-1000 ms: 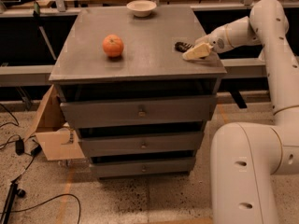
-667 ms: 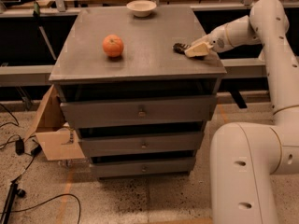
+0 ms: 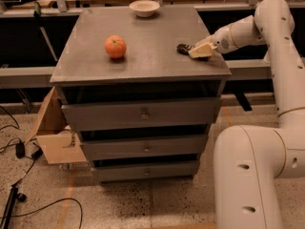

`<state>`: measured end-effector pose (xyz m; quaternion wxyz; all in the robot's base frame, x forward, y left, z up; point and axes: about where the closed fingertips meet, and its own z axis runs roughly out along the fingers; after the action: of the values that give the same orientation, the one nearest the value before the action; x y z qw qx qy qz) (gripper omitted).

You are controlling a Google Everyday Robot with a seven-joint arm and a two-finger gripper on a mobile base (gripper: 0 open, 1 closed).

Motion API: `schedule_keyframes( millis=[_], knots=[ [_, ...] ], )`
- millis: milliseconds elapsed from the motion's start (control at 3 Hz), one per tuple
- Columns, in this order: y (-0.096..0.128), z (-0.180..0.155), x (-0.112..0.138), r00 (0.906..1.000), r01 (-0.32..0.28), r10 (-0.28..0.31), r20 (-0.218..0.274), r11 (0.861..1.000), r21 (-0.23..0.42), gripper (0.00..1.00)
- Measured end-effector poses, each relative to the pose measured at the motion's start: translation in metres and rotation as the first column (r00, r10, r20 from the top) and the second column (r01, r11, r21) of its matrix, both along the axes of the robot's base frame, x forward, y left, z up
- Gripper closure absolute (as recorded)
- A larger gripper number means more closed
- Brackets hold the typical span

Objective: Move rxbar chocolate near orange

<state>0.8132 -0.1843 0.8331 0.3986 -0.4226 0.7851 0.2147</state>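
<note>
1. Camera view: looked down from the front onto a grey cabinet (image 3: 157, 32) with three shut drawers.
2. Found the orange (image 3: 115, 46) resting on the cabinet top, left of centre, roughly midway between the near and far edges.
3. Found the rxbar chocolate (image 3: 182, 47) lying flat on the right part of the same top, close to the right edge and well apart from the orange.
4. Located the gripper (image 3: 194, 51) at the right edge of the top, low over the surface, just right of the rxbar chocolate and meeting its right end.
5. Found the gripper closed, but could not tell any hold on the rxbar chocolate.
6. Traced the white arm (image 3: 271, 27) from the gripper to the right, then down to the robot body (image 3: 248, 175) at near right.
7. Noted a white bowl (image 3: 144, 7) at the far edge of the top, beyond the orange and slightly right of it.
8. Noted a cardboard box (image 3: 52, 137) on the floor, left of the cabinet.
</note>
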Motion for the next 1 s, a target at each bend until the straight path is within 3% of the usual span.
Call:
schedule_keyframes(
  millis=[333,667,1000],
  knots=[
    [0.001,0.065,-0.018,0.9920,-0.052,0.051,0.115,0.999,0.004,1.00],
    [0.006,0.164,-0.060,0.9543,-0.135,0.128,0.270,0.991,0.008,1.00],
    [0.022,0.216,-0.095,0.9181,-0.209,0.208,0.337,0.977,-0.033,1.00]
  ],
)
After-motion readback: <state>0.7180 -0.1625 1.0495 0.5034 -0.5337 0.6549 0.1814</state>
